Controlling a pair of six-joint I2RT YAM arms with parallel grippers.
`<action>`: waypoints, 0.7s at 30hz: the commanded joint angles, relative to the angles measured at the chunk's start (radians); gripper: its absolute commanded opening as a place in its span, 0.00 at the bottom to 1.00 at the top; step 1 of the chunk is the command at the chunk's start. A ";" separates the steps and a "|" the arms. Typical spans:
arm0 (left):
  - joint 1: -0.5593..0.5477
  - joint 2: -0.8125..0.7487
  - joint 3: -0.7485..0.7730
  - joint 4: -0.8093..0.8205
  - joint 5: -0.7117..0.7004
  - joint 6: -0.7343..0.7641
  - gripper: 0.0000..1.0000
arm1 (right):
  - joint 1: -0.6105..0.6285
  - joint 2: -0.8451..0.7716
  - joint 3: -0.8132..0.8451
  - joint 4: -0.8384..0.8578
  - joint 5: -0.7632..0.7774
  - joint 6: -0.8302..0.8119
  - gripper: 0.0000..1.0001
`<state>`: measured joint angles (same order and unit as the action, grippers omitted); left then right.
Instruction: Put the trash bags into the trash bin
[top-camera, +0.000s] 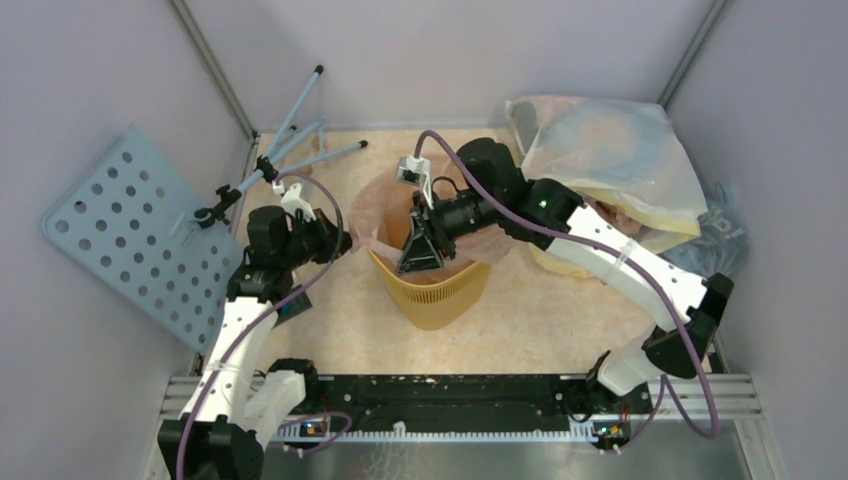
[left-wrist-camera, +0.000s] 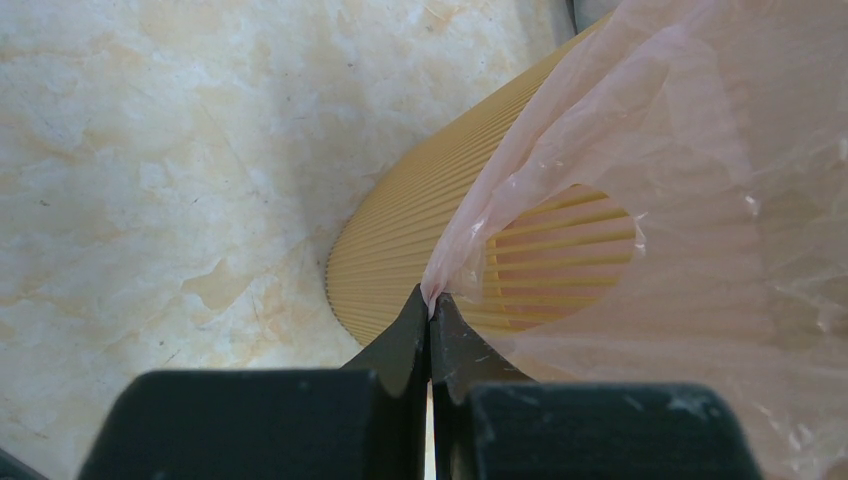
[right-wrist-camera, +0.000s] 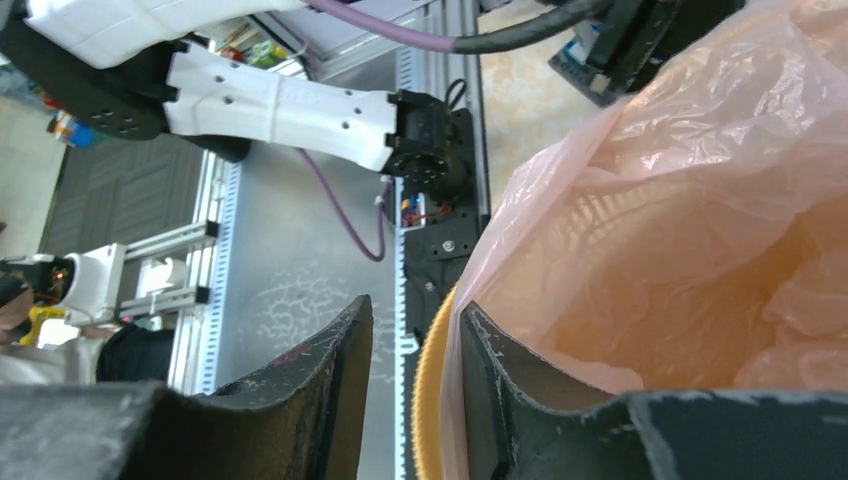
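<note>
The yellow-orange trash bin (top-camera: 435, 295) stands mid-table, with the pale pink trash bag (top-camera: 385, 210) lining its mouth and billowing above the rim. At the bin's left side, my left gripper (top-camera: 345, 243) is shut on a pinched edge of the bag; in the left wrist view the film (left-wrist-camera: 700, 150) runs from the fingertips (left-wrist-camera: 431, 298) over the ribbed bin wall (left-wrist-camera: 420, 220). My right gripper (top-camera: 420, 250) points only slightly downward at the bin's near rim. Its jaws (right-wrist-camera: 415, 305) stand open astride the rim (right-wrist-camera: 428, 400), one finger inside the bag (right-wrist-camera: 680, 250), the other outside.
A large whitish-yellow sack (top-camera: 600, 150) and a grey-blue plastic bag (top-camera: 715, 240) lie at the back right. A perforated pale blue panel (top-camera: 130, 230) leans at the left, beside a blue tripod stand (top-camera: 290, 140). The arms' rail (top-camera: 460, 400) runs along the near edge.
</note>
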<state>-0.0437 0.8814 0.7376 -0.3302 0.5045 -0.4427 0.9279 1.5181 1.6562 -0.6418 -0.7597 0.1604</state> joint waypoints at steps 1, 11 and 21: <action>0.007 -0.006 0.034 0.010 -0.003 0.015 0.00 | 0.024 -0.073 -0.029 0.074 -0.067 0.033 0.34; 0.005 -0.005 0.031 0.009 -0.009 0.013 0.00 | 0.075 -0.101 -0.074 0.028 -0.001 0.009 0.33; 0.007 0.005 0.037 0.004 -0.024 0.020 0.00 | 0.141 -0.120 -0.108 -0.095 0.191 -0.051 0.28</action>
<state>-0.0437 0.8818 0.7376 -0.3378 0.5022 -0.4423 1.0267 1.4513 1.5623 -0.6819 -0.6682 0.1520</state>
